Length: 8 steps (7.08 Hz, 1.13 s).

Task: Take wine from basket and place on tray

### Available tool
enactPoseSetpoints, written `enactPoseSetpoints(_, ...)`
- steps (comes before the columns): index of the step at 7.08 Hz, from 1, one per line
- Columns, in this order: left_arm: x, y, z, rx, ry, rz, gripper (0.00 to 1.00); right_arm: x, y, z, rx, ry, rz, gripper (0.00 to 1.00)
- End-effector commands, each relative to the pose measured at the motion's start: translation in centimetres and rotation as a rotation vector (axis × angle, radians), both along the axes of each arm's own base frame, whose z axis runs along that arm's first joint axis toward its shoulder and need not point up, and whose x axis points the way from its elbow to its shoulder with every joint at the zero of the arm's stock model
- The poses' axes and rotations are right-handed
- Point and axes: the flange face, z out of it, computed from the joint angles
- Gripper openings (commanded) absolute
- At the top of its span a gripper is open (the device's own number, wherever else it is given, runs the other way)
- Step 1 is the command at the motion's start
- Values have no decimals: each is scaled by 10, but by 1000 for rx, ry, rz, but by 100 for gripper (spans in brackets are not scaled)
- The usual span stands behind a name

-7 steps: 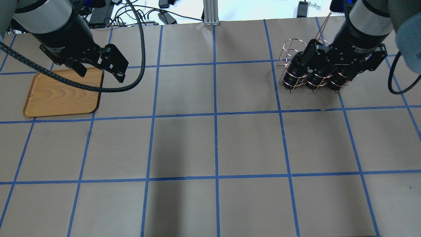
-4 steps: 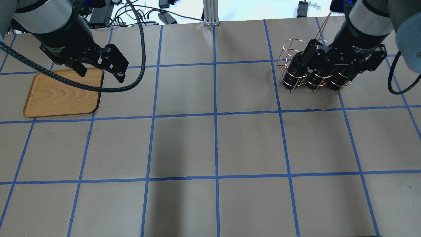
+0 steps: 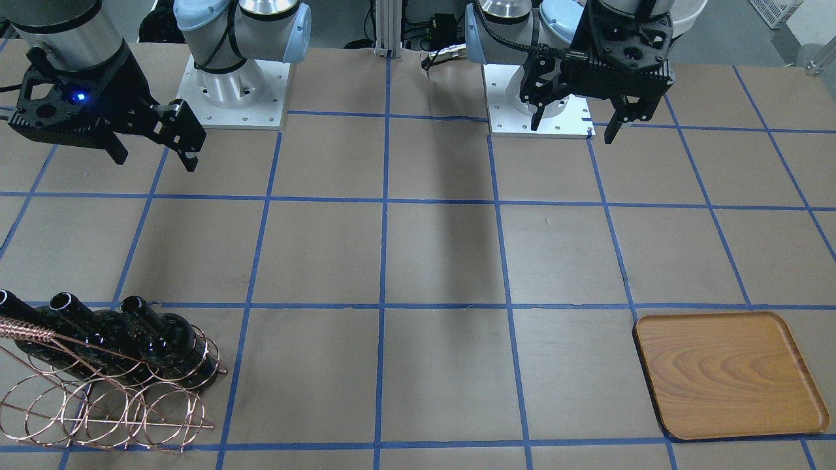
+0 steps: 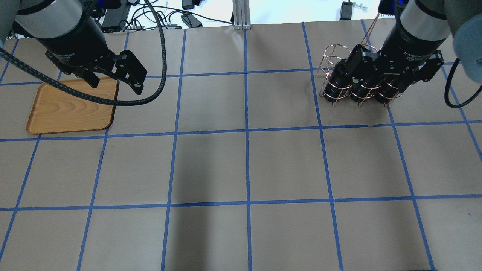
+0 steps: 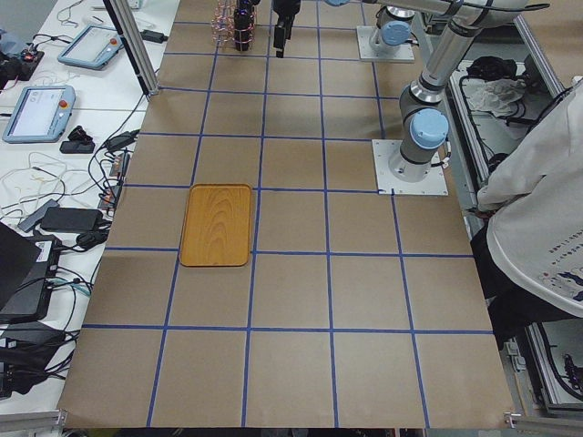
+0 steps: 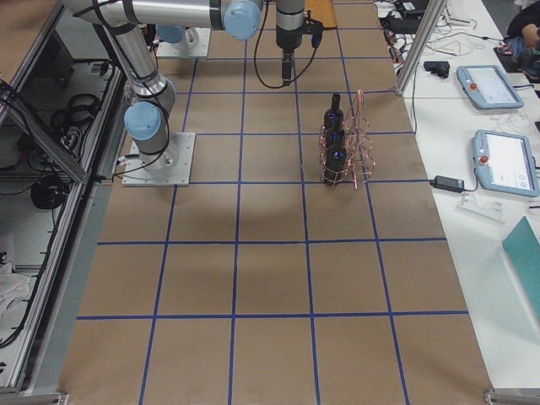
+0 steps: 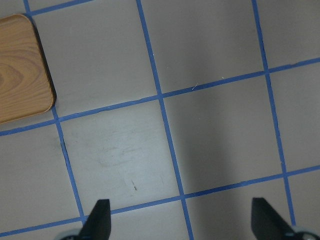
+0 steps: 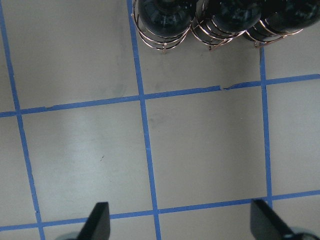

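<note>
Three black wine bottles (image 4: 361, 90) stand upright in the near row of the copper wire basket (image 4: 333, 56) at the far right; they also show in the front view (image 3: 157, 336) and at the top of the right wrist view (image 8: 165, 15). My right gripper (image 4: 391, 71) is open and empty, high above the table, on the robot's side of the basket (image 3: 98, 418). The wooden tray (image 4: 67, 109) lies bare at the far left. My left gripper (image 4: 115, 82) is open and empty, high over bare table, to the right of the tray and on the robot's side of it.
Brown paper with a blue tape grid covers the table (image 4: 244, 165). The basket's coiled handle (image 3: 26, 329) stands above the bottle necks. Several rings of the basket's far row hold nothing. Cables and a metal post (image 4: 241, 15) lie beyond the far edge.
The right gripper has not moved. The left gripper, bottles, basket and tray have not moved.
</note>
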Motion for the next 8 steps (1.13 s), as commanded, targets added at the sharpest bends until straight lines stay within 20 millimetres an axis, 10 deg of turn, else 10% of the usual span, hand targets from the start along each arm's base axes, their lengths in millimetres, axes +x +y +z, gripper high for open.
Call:
enactPoseSetpoints(1,0,0,0,0,1,0,100,-3,0,1,2,33,-2,100)
enactPoseSetpoints(8,1,0,0,0,-1,0,100,-31,-13,4,-53,43,25,100)
